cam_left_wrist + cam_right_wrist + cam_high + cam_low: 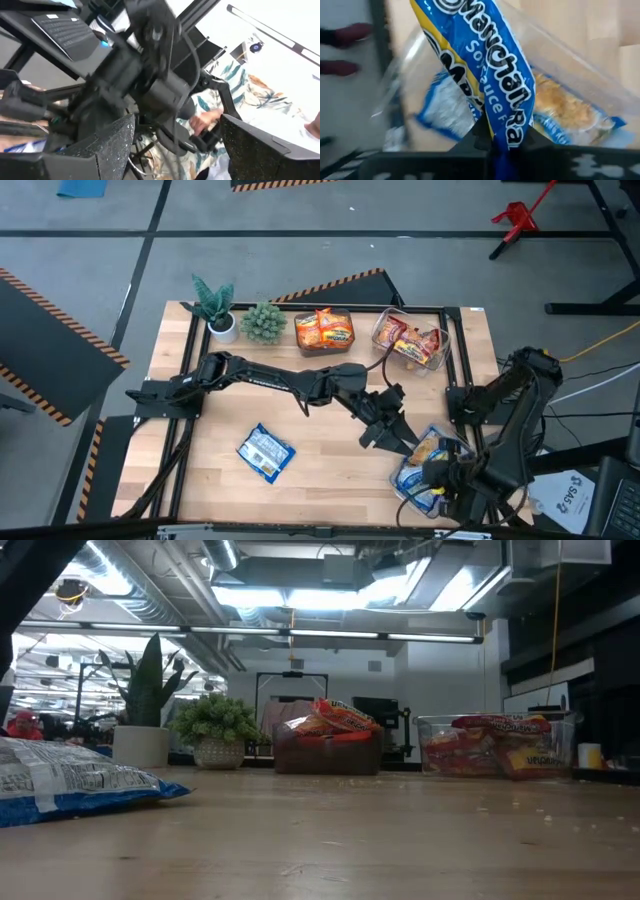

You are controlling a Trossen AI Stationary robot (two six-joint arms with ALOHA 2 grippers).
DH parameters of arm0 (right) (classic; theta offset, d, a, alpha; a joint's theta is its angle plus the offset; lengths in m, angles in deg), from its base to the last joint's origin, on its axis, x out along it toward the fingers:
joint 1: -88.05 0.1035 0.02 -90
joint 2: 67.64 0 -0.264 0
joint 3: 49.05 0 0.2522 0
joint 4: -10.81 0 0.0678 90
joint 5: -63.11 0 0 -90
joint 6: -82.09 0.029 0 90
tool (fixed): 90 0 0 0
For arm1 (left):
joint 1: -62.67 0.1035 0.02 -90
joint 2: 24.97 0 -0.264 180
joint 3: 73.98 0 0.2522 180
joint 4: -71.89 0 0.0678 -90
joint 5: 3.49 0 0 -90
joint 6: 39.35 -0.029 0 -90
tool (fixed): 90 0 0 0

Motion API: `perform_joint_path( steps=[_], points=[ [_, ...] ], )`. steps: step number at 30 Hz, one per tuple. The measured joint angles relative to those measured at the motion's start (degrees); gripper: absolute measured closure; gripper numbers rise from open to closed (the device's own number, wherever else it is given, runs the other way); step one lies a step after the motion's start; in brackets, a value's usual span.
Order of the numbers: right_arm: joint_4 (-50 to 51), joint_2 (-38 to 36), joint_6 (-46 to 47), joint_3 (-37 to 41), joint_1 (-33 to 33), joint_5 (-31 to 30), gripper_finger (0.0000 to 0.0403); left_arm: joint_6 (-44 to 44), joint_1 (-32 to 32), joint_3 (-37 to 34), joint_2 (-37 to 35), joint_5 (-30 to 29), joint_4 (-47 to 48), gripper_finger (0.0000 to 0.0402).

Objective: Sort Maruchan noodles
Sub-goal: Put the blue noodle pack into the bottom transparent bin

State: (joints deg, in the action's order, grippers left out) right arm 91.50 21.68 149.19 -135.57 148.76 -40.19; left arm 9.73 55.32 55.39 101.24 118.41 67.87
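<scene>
Over the clear bin (405,480) at the bench's near right corner, the right gripper (495,142) pinches a blue packet (490,65) by its crimped end, a light, crinkly, slippery, breakable thing, while the left gripper (385,435) hovers just beside, fingers spread.

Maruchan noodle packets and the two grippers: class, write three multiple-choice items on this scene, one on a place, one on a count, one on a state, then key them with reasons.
1. Where does the lone blue-and-white packet lie?
A. On the bare table
B. In a bin
C. Under a plant

2. How many small potted plants stand at the table's far edge?
A. One
B. Two
C. Four

3. What is the right gripper doing?
A. Hanging open
B. Shut on a blue packet
C. Holding a plant

Key: 1 A, wood shows all around it in the high view. 2 B, the spiky plant and the bushy plant stand side by side. 3 B, the blue packet is pinched between its fingers above the clear bin.
</scene>
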Motion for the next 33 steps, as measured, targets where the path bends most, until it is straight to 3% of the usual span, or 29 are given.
perform_joint_path(
  steps=[7,16,19,25,33],
  points=[
    [-1.21,-3.94,2.68,-1.63,0.02,13.78,0.0396,0.31,-0.47,0.00,0.00,2.71,0.46,0.0115],
    [-2.34,-4.08,20.40,-1.60,-1.22,15.52,0.0401,3.27,-0.70,0.00,0.00,5.34,0.31,0.0115],
    [-3.71,-4.86,28.54,-1.56,-1.84,13.96,0.0401,4.27,-0.70,0.00,0.00,6.23,0.24,0.0115],
    [-8.85,-4.97,36.03,-1.39,-2.27,6.05,0.0402,4.90,-0.72,-0.02,-0.22,7.61,0.22,0.0115],
    [-15.41,-4.84,48.95,4.16,-0.46,-0.38,0.0402,4.65,-0.57,-0.02,-2.40,12.85,-0.64,0.0115]
  ],
)
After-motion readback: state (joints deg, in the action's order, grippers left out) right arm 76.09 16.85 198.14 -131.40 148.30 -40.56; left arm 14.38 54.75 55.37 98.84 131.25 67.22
